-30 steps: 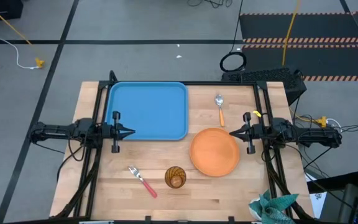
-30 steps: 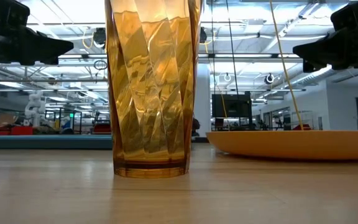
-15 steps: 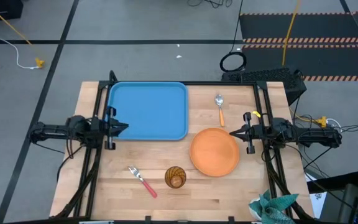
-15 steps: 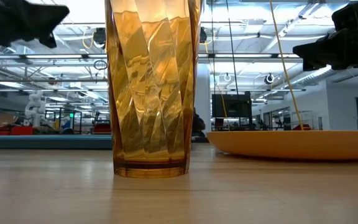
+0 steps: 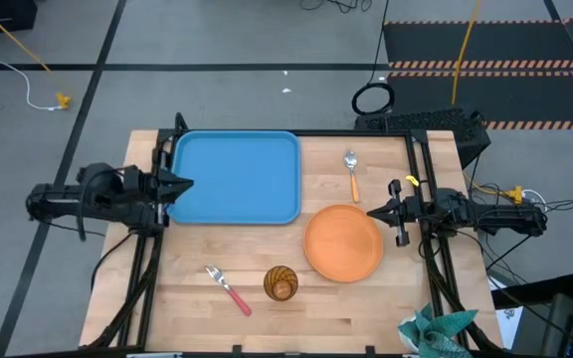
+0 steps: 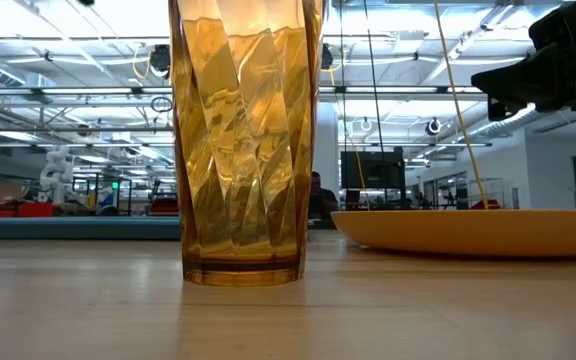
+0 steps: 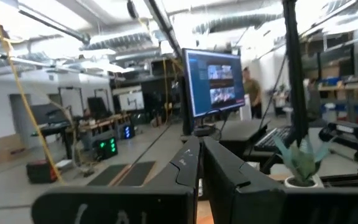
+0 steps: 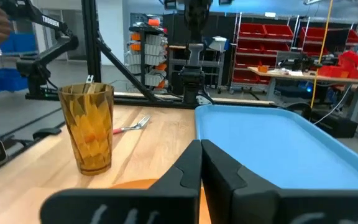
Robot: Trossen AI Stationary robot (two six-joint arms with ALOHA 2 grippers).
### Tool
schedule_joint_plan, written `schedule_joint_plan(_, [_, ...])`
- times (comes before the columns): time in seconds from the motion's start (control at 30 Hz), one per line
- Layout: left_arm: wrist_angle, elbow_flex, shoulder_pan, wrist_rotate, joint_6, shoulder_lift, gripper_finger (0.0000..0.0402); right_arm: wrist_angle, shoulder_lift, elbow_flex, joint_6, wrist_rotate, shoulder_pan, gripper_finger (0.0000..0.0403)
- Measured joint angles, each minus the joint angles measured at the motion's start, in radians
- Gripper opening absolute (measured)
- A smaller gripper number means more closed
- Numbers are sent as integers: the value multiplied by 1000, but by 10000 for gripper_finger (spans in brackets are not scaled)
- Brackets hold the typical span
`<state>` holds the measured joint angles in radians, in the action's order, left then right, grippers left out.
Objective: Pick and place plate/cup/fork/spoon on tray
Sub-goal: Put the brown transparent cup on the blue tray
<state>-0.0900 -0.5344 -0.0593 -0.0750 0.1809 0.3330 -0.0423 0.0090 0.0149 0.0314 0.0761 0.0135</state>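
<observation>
The light-blue tray lies at the table's far left. On the bare wood rest the orange plate, the amber cup standing upright, the red-handled fork and the orange-handled spoon. My left gripper hovers shut, high over the tray's left rim, pointing toward the table's right; its wrist view shows only the room past the fingers. My right gripper is shut, level, well above the plate's right rim, pointing toward the table's left. Its wrist view shows the cup, the fork and the tray.
A green potted plant stands at the near right corner. Black frame rails run along both side edges of the table. Bare wood lies between tray and plate. A person stands by a monitor in the room beyond.
My left gripper has risen well above the tray's left rim, tipping its fingers slightly upward and drawing back a little toward the table's left edge; it has gone out of the low view's top. It stays shut.
</observation>
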Motion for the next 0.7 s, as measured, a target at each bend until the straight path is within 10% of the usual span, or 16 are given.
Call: schedule_joint_plan(0.7, [439, -709, 0, -18, 114, 588, 24, -2, 0, 0, -128, 3, 0, 0])
